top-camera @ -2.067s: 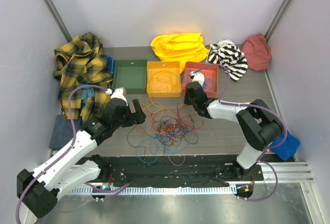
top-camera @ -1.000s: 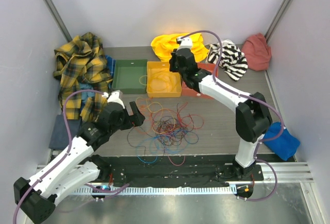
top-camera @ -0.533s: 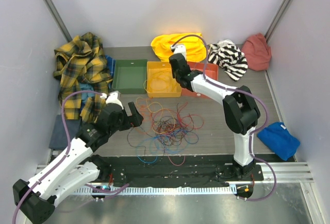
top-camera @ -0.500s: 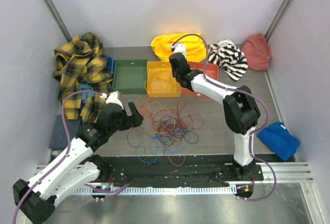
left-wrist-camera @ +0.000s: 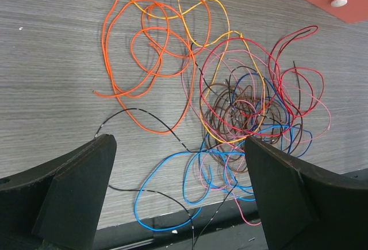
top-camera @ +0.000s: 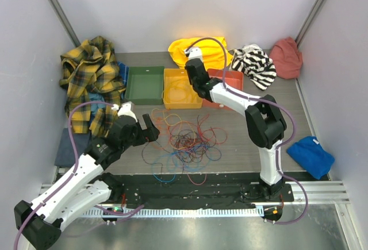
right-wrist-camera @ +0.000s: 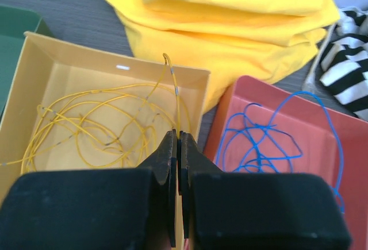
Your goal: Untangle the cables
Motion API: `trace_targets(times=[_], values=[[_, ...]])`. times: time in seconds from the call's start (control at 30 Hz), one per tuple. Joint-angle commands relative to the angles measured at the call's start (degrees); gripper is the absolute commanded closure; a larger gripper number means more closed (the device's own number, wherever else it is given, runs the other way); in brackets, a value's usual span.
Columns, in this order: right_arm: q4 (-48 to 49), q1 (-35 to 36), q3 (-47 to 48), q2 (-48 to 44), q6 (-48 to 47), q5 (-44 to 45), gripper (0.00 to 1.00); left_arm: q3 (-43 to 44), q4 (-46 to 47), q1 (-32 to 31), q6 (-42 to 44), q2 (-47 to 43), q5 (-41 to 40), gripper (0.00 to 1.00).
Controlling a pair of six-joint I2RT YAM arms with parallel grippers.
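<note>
A tangle of thin cables (top-camera: 187, 141) in orange, red, blue, brown and black lies on the table between the arms; in the left wrist view it (left-wrist-camera: 241, 106) spreads ahead of the fingers. My left gripper (top-camera: 150, 129) is open and empty at the tangle's left edge, its jaws wide apart (left-wrist-camera: 178, 192) over blue and black loops. My right gripper (top-camera: 194, 86) is shut on a yellow cable (right-wrist-camera: 175, 89) above the right edge of the yellow tray (top-camera: 167, 103), which holds several yellow cable loops (right-wrist-camera: 92, 123).
A green tray (top-camera: 131, 97) stands left of the yellow one, a red tray (top-camera: 237, 76) with a blue cable (right-wrist-camera: 259, 141) to its right. Clothes line the back and sides: plaid shirt (top-camera: 92, 77), yellow cloth (top-camera: 201, 49), striped cloth (top-camera: 256, 63), red cloth (top-camera: 286, 57), blue cloth (top-camera: 310, 155).
My right gripper rose from the tangle's right side and swung back and left to hang over the yellow tray with the yellow cable. My left arm barely moved.
</note>
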Motion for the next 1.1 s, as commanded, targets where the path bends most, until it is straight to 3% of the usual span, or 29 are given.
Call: trace_targets(times=[0.0, 0.2, 0.27, 0.4, 0.5, 0.7, 0.87, 1.0, 1.07], values=[[2.58, 1.76, 1.54, 2.46, 0.94, -3.99, 0.99, -0.35, -0.02, -0.22, -0.16, -0.51, -1.21, 0.00], [-1.20, 1.94, 4.44, 6.42, 2.53, -5.85, 0.98, -0.43, -0.29, -0.22, -0.25, -0.86, -1.03, 0.00], [-1.20, 2.03, 4.01, 6.25, 2.88, -5.76, 0.86, -0.78, -0.38, -0.22, -0.25, -1.47, -1.21, 0.00], [-0.94, 2.03, 2.86, 3.61, 3.67, -3.83, 0.54, -0.87, -0.38, -0.22, -0.25, -1.83, -1.21, 0.00], [-0.85, 2.46, 1.63, 0.28, 3.41, -1.02, 0.46, -0.61, -0.38, -0.22, -0.25, -1.56, -1.12, 0.00], [2.12, 4.22, -6.18, -10.35, 5.60, 2.32, 0.41, -0.43, -0.20, -0.22, -0.42, -2.00, -1.30, 0.00], [1.61, 6.42, -9.27, -13.79, 5.08, 3.55, 0.39, -0.52, 0.33, -0.22, -0.77, -1.57, -0.95, 0.00], [1.26, 7.21, -11.54, -17.81, 7.35, 1.54, 0.43, 0.18, 0.06, -0.22, -1.30, -1.12, -0.68, 0.00], [5.27, 8.17, -18.36, -21.34, 8.94, -0.83, 0.47, 0.36, -0.73, -0.22, -1.39, -2.00, -1.64, 0.00]])
